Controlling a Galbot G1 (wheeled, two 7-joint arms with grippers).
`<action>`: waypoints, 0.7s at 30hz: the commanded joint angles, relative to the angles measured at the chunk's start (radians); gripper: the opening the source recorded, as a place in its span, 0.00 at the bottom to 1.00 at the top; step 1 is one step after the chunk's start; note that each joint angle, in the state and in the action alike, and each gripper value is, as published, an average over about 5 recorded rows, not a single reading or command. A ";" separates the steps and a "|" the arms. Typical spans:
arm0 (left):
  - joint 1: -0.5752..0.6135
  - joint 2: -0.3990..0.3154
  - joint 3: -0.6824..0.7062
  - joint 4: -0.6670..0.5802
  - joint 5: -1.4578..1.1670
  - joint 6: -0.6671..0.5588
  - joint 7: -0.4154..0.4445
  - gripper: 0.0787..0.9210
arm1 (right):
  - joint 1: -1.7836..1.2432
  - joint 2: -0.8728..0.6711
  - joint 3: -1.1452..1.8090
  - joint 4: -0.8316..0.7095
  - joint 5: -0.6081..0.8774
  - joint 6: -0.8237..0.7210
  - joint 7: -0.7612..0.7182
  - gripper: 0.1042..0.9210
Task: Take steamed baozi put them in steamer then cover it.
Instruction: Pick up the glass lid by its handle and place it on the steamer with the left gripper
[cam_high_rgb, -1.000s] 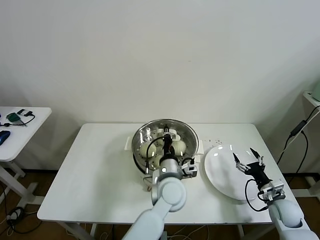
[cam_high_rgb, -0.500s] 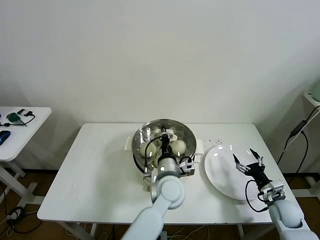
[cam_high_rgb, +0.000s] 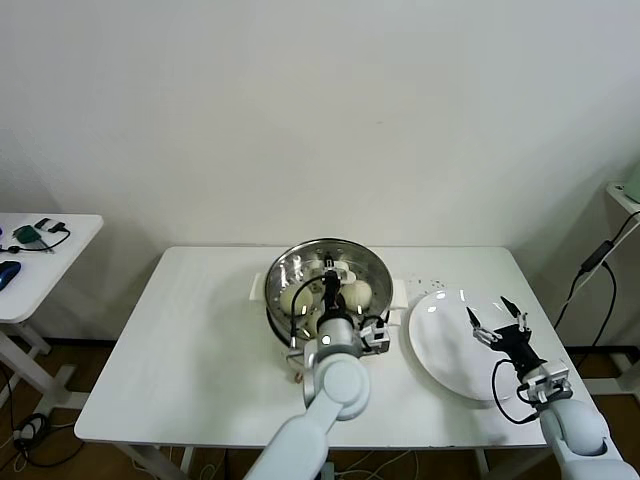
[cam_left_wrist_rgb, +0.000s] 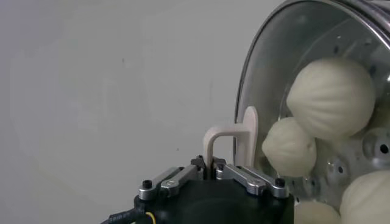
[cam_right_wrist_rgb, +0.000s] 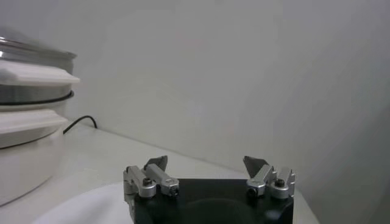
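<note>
The steel steamer (cam_high_rgb: 283, 268) on its white base stands at the table's middle back. Several cream-white baozi (cam_high_rgb: 290, 297) lie inside it, and in the left wrist view these baozi (cam_left_wrist_rgb: 332, 97) show through clear glass. My left gripper (cam_high_rgb: 330, 288) is over the steamer, shut on the white handle (cam_left_wrist_rgb: 234, 143) of the cover, whose metal rim (cam_left_wrist_rgb: 244, 91) curves beside it. I cannot tell whether the cover rests on the steamer or hangs just above it. My right gripper (cam_high_rgb: 497, 318) stands open and empty over the white plate (cam_high_rgb: 445, 345).
The white plate lies empty to the right of the steamer, near the table's right edge. A black cable (cam_right_wrist_rgb: 79, 122) runs along the table behind the steamer's base (cam_right_wrist_rgb: 24, 146). A small side table (cam_high_rgb: 30, 260) stands far left.
The left gripper has shifted slightly over the steamer with the cover's handle still in it. The right arm has stayed in place.
</note>
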 joint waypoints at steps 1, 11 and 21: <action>0.002 0.015 0.009 0.007 -0.029 0.049 -0.031 0.08 | 0.000 -0.001 0.002 0.000 0.000 0.002 -0.005 0.88; 0.006 0.033 0.006 -0.006 -0.076 0.049 -0.043 0.08 | 0.002 0.001 0.002 -0.003 -0.001 0.003 -0.016 0.88; 0.007 0.092 0.047 -0.157 -0.145 0.049 -0.024 0.33 | -0.003 -0.006 0.006 0.019 -0.004 -0.057 -0.010 0.88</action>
